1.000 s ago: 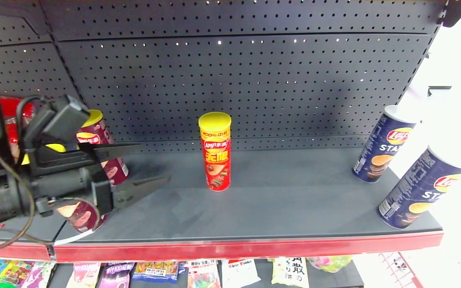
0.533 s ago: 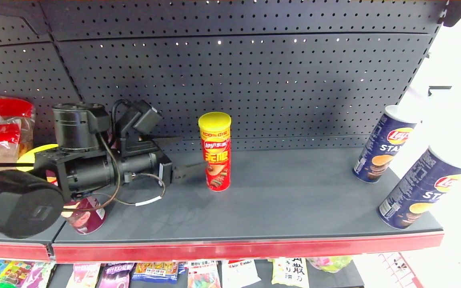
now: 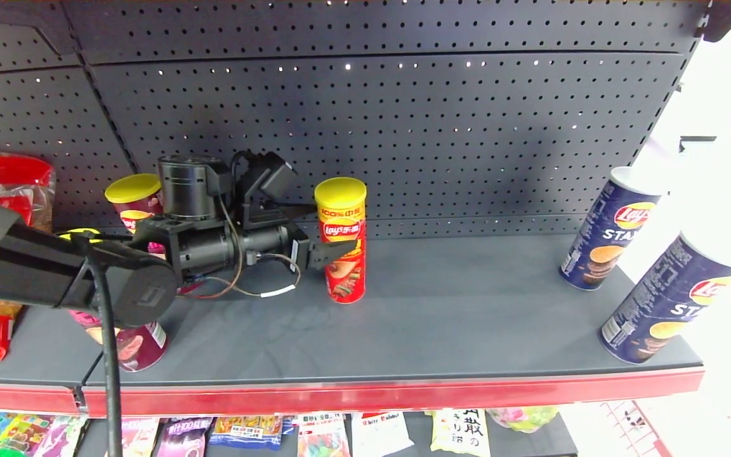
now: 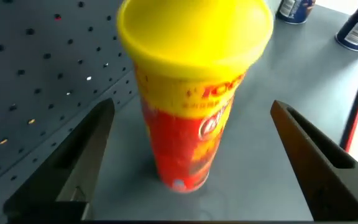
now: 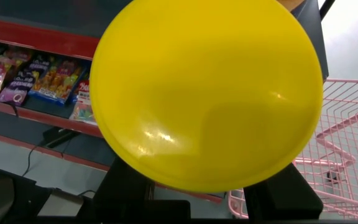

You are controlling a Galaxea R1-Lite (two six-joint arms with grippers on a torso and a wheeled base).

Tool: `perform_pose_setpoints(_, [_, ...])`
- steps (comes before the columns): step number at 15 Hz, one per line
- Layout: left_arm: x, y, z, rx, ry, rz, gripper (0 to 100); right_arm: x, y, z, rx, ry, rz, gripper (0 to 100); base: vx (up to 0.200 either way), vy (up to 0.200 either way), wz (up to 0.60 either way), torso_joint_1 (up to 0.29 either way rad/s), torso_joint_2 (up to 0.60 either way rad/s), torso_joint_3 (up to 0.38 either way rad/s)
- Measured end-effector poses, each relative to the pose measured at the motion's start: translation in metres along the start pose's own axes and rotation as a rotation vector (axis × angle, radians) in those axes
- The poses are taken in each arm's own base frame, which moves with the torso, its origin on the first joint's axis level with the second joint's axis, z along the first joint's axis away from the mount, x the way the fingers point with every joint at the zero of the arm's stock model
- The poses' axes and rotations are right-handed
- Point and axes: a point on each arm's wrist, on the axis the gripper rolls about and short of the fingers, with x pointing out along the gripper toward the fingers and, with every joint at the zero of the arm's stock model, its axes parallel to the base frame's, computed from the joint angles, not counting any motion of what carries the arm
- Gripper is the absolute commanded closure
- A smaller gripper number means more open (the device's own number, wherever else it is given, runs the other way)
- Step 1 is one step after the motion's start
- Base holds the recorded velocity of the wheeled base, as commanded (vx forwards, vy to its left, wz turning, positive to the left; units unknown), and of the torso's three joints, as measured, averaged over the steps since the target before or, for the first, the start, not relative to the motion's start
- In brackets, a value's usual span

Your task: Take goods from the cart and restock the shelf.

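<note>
A red chip can with a yellow lid (image 3: 343, 254) stands upright in the middle of the dark shelf (image 3: 416, 324). My left gripper (image 3: 330, 230) is open and level with the can's upper half, one finger in front of it and one behind. The left wrist view shows the same red can (image 4: 191, 143) between the two spread fingers (image 4: 79, 162) of my left gripper (image 4: 191, 112). In the right wrist view a big yellow can lid (image 5: 207, 93) sits over my right gripper (image 5: 207, 190), whose dark fingers (image 5: 129, 193) close in on the can from both sides.
Two maroon cans (image 3: 134, 198) (image 3: 137, 346) stand at the shelf's left, beside a red bag (image 3: 4, 190). Two blue cans (image 3: 606, 228) (image 3: 670, 298) lean at the right end. Snack packets (image 3: 315, 431) hang below. A pink wire cart (image 5: 353, 143) is under the right arm.
My left arm has travelled right along the shelf, from the maroon cans to the red can. Its open fingers now flank that can. The cans have not moved.
</note>
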Motion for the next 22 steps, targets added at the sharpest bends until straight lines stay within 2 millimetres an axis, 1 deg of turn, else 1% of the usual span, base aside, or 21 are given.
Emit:
perform_pose_setpoints(5, [0.019, 0.008, -0.002, 0.006, -0.01, -0.002, 0, 0.0, 0.0, 0.0, 0.003, 0.001, -0.006, 100, 0.0, 0.0, 0.0, 0.0, 0.0, 0.0])
perform_pose_setpoints(12, [0.042, 0.011, 0.002, 0.02, -0.036, -0.02, 0, 0.0, 0.0, 0.0, 0.003, 0.003, -0.007, 100, 0.0, 0.0, 0.0, 0.0, 0.0, 0.0])
perform_pose_setpoints(13, [0.045, 0.011, 0.001, 0.02, -0.037, -0.023, 100, 0.0, 0.0, 0.0, 0.003, 0.002, -0.007, 100, 0.0, 0.0, 0.0, 0.0, 0.0, 0.0])
perform_pose_setpoints(18, [0.052, 0.006, -0.003, 0.015, -0.025, -0.043, 100, 0.0, 0.0, 0.0, 0.003, 0.003, -0.008, 100, 0.0, 0.0, 0.0, 0.0, 0.0, 0.0])
perform_pose_setpoints(22, [0.049, 0.003, 0.0, 0.014, -0.026, -0.046, 100, 0.0, 0.0, -0.001, 0.003, 0.004, -0.007, 100, 0.0, 0.0, 0.0, 0.0, 0.0, 0.0])
